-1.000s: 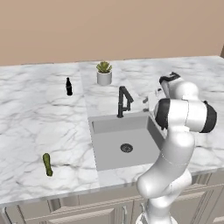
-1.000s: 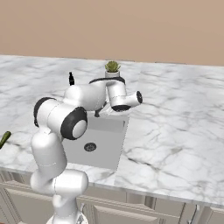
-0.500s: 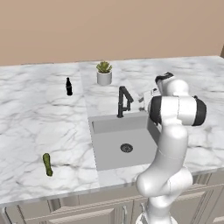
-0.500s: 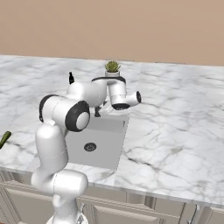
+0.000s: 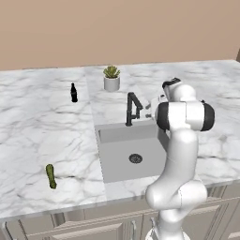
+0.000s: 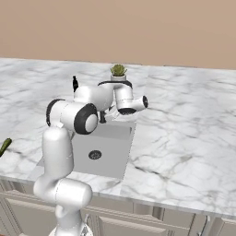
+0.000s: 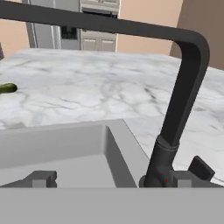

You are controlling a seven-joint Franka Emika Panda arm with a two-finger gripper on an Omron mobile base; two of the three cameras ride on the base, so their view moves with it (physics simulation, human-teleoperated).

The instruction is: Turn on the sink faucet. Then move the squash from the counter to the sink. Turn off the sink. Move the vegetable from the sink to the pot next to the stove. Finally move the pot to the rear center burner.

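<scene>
the fingers (image 7: 111, 179) are spread wide with nothing between them, low beside the base of the black faucet (image 7: 175, 118), whose small lever (image 7: 201, 168) sticks out near one fingertip. the faucet stands at the back rim of the grey sink (image 5: 129, 157). the squash (image 5: 50, 176) lies on the marble bench (image 5: 42, 140), well left of the sink. a small potted plant (image 5: 111, 78) and a black bottle (image 5: 73, 93) stand behind.

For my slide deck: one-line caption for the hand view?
Open gripper faces the black sink faucet beside the grey sink; squash lies on the counter.
</scene>
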